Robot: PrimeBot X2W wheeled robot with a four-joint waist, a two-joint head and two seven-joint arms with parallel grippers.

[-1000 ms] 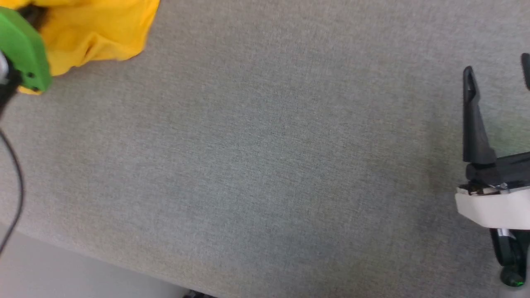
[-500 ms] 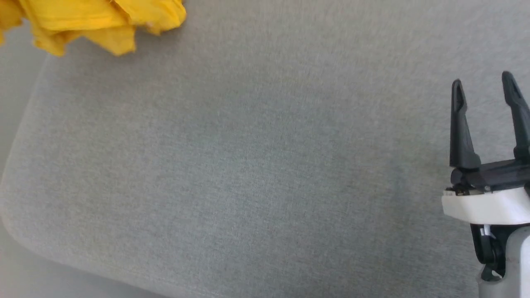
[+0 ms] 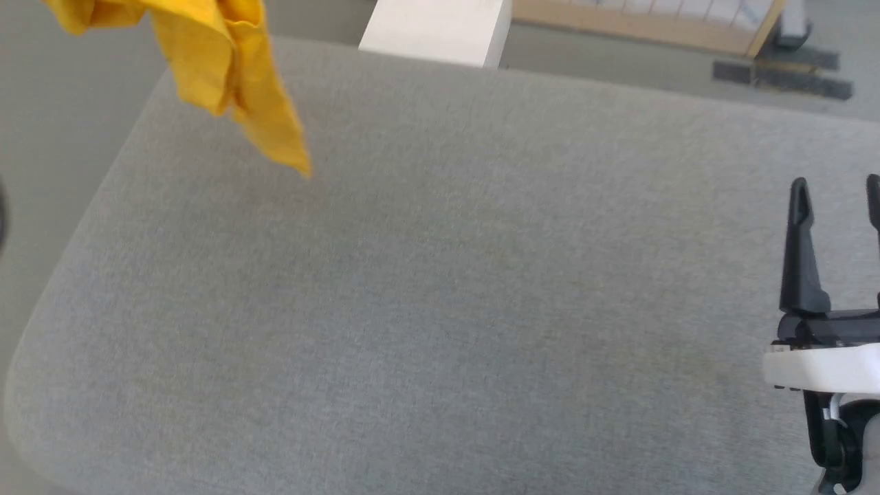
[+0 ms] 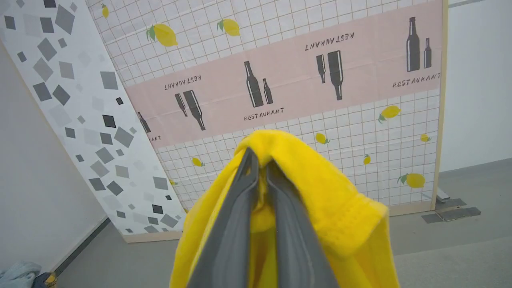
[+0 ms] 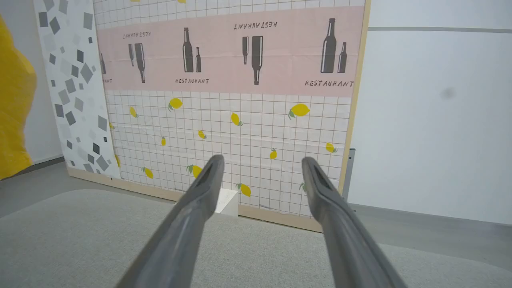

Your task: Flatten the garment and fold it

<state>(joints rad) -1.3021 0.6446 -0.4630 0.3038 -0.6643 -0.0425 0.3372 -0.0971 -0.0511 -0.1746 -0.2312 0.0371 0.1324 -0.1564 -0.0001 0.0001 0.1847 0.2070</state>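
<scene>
1. L gripper (image 4: 259,160): fingers pinched tight on garment (image 4: 328,200), yellow cloth draped over both tips.
2. Garment hangs bunched above far-left corner of grey fabric surface (image 3: 440,309).
3. R gripper (image 3: 835,199): fingers spread apart, empty, over surface's right side.
4. Room: lemon-and-bottle wall panel (image 5: 240,112); white block (image 3: 436,27) past far edge.

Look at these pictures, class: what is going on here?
A two-armed robot is working on a yellow garment. Its left gripper is shut on the bunched cloth, holding it up near the far left corner of the grey table. The right gripper hangs open and empty over the table's right side. Nothing is flattened or folded yet.
</scene>
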